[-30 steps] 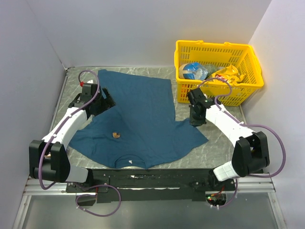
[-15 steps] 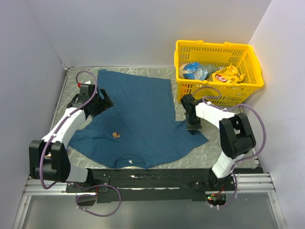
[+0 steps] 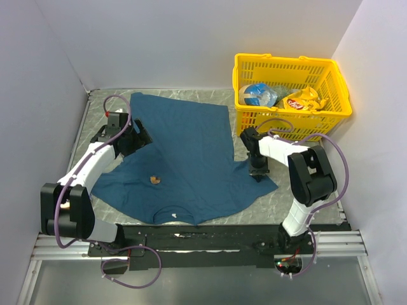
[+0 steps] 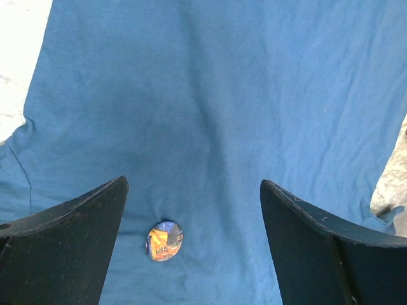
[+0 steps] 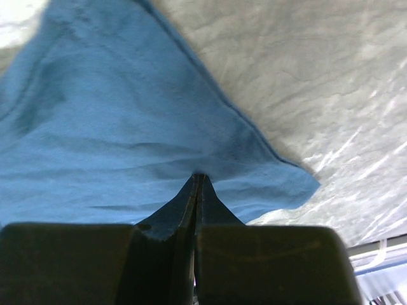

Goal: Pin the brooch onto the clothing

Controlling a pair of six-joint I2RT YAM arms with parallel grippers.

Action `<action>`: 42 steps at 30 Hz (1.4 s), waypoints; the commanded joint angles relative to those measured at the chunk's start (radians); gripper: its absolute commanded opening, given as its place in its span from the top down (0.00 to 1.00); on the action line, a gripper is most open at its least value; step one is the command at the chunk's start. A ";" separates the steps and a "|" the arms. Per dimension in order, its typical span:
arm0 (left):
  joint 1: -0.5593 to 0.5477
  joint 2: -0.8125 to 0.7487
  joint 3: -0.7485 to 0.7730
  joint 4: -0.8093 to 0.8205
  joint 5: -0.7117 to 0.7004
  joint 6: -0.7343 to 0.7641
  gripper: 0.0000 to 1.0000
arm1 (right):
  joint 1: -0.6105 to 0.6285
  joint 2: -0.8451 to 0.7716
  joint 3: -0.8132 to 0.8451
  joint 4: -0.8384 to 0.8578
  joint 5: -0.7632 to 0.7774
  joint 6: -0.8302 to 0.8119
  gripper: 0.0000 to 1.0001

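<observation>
The brooch (image 4: 165, 241) is lying on the clothing (image 4: 216, 95) toward 6 o'clock, between the left pincer's (image 4: 194, 183) wide-spread fingers.

L end effector (image 4: 194, 183) spread, R end effector (image 5: 198, 176) clamped

Robot lab cell
Plain white walls (image 3: 191, 44) box in a grey desk (image 3: 267, 206); a metal rail (image 3: 343, 240) runs along its near edge.

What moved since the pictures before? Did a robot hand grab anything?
The right arm folded in, and its shut right gripper came down onto the shirt's sleeve, tips against the cloth. Nothing was visibly grabbed or dropped. The open left gripper hardly moved; the brooch on the shirt and the basket stayed put.
</observation>
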 commanded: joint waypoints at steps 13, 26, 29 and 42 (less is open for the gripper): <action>0.025 0.013 0.071 0.001 0.024 0.041 0.10 | 0.046 -0.218 0.092 -0.128 0.118 -0.016 1.00; -0.029 0.036 0.131 0.029 0.070 0.073 0.12 | 0.237 -0.445 0.136 0.064 -0.089 -0.117 1.00; -0.040 -0.011 0.079 0.076 0.076 0.075 0.11 | 0.257 -0.520 0.109 0.148 -0.145 -0.135 0.94; -0.046 -0.288 -0.050 0.317 0.209 0.104 0.04 | 0.264 -0.747 0.026 0.355 -0.210 -0.218 0.13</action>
